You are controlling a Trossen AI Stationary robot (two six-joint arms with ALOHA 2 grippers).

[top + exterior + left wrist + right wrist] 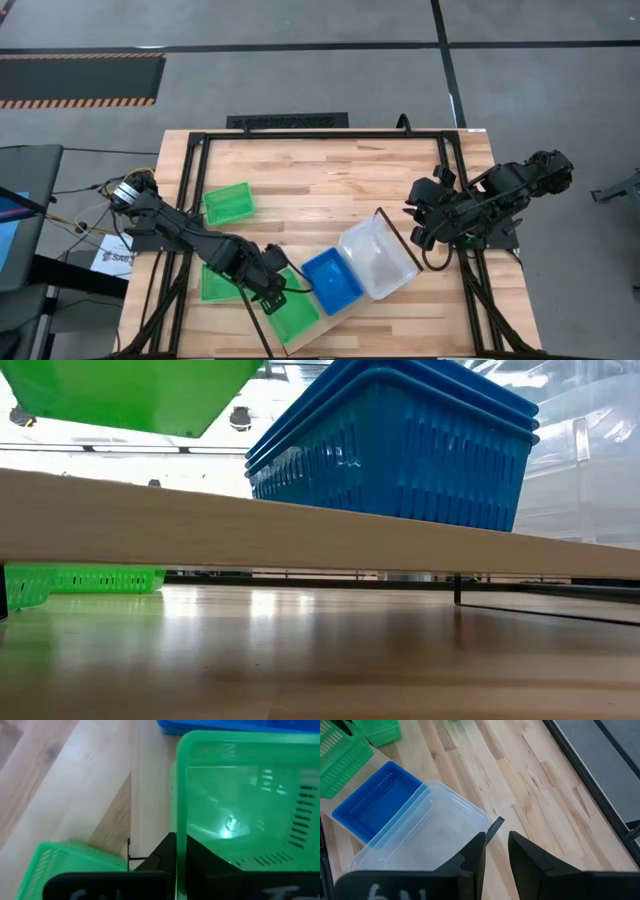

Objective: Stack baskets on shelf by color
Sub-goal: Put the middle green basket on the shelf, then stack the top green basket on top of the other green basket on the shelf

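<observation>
High view: left claw (272, 290) clamps a green basket (292, 312) by its rim above the shelf (345, 300) at the desk's front edge, beside blue baskets (332, 281) and clear baskets (377, 257), presumably starting a green pile; right claw (428, 228) waits, fingers slightly parted, empty.

Two dark jointed arms, flat black fingers (475, 855), coloured wiring at the left arm's base.

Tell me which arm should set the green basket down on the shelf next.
Left. Its gripper is already shut on the green basket, held over the shelf beside the blue basket. The right gripper is empty, off by the clear basket.
</observation>
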